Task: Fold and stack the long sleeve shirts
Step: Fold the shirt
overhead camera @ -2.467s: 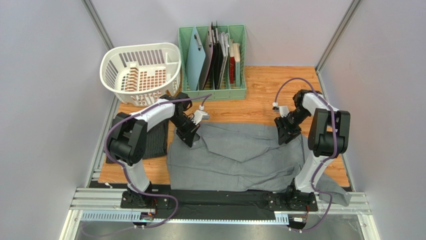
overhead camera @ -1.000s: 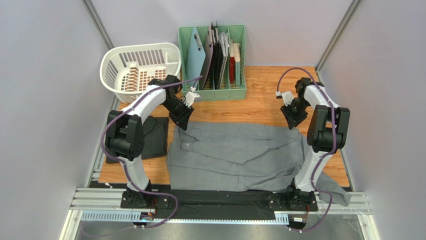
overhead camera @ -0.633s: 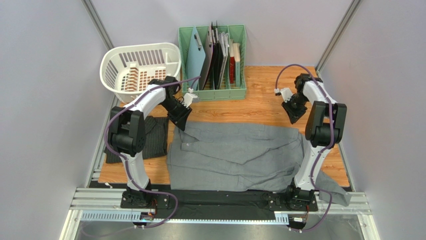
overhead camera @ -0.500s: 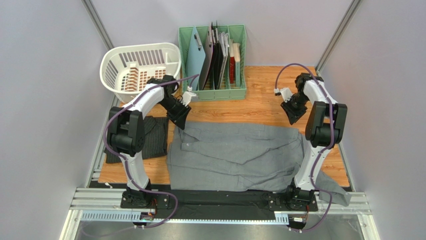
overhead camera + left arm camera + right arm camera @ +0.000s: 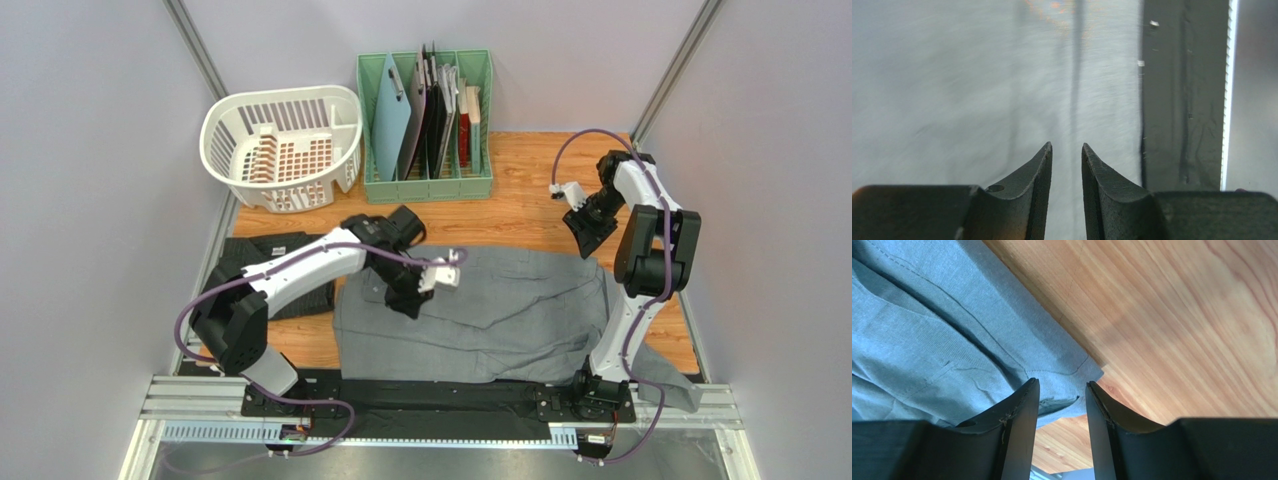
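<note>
Wooden tabletop [image 5: 520, 215]; left gripper [image 5: 1067, 148] newly over grey shirt [image 5: 500, 310], right gripper [image 5: 1062, 385] at its corner, both with fingers apart.

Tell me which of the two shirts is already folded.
The dark charcoal shirt at the left edge: it lies as a small compact rectangle, while the grey shirt is spread wide in the middle.

A wooden tabletop [image 5: 520, 215] is enclosed on three sides by plain pale grey walls [image 5: 90, 150], with metal posts [image 5: 195, 45] seen at the back corners. A white slatted basket [image 5: 280, 94] and a green file rack [image 5: 430, 188] filled with folders are set along the far edge. Soft, even light is cast throughout.
</note>
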`<state>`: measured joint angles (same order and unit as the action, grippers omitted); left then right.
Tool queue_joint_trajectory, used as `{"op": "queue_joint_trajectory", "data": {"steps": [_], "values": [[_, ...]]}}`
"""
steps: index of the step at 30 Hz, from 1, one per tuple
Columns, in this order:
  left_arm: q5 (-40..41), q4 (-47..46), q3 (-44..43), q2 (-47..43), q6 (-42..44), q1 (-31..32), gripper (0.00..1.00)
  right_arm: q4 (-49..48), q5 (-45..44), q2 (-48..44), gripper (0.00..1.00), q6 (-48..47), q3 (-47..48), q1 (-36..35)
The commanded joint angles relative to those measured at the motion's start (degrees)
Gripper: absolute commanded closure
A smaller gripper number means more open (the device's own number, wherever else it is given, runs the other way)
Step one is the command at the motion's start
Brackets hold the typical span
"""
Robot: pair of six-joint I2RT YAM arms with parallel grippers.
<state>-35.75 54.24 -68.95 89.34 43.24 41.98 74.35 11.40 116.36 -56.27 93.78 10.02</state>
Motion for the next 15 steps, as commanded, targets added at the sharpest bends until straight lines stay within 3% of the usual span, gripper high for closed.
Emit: {"op": "queue_joint_trajectory", "data": {"steps": [1, 8, 12, 13, 15], "values": [[-0.38, -6.68, 3.21, 2.67, 2.21, 7.49, 0.66, -1.92, 0.11, 2.03, 0.57, -3.84, 0.61, -0.27], [1.29, -13.45, -1.71, 10.67, -2.37, 16.63, 0.62, -1.83, 0.91, 1.77, 0.66, -7.80, -1.75, -0.27], [4.36, -15.91, -3.03, 15.24, -2.03, 19.45, 0.65, -2.63, -0.14, 3.61, 0.86, -7.72, 0.43, -0.27], [4.89, -16.00, -3.21, 15.95, -1.76, 20.42, 0.66, -2.54, -0.41, 4.57, 0.95, -7.63, 1.05, -0.35], [6.12, -15.92, -3.04, 17.00, -0.89, 21.39, 0.73, -2.28, -0.85, 5.28, 1.00, -7.89, 2.80, -0.27]]}}
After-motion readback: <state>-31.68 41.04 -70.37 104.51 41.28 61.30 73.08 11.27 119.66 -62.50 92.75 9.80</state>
